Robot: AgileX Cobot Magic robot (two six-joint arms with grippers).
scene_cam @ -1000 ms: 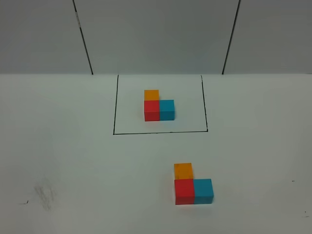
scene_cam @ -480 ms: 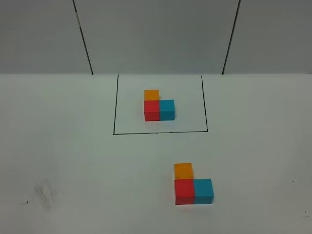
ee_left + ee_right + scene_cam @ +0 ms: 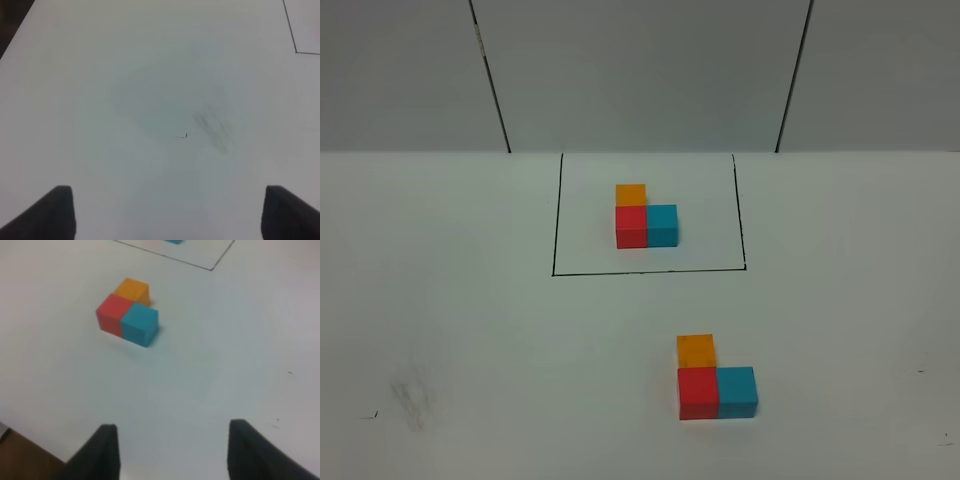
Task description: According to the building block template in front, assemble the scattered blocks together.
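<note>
You had the scattered blocks (image 3: 700, 392) already joined in an L on the table (image 3: 470, 330), orange behind red and cyan-blue touching red's right side. They sat nearer the camera than the building block template (image 3: 646, 222) in its black rectangle and well apart from it, so the step in hand looked like a check, not another grasp. Your left gripper (image 3: 165, 212) hung spread wide over bare table, and your right gripper (image 3: 172, 450) showed its fingers apart, pinching nothing, short of the trio; the sound course was to compare colour order and seams with the template and hold both pincers clear of the blocks.
</note>
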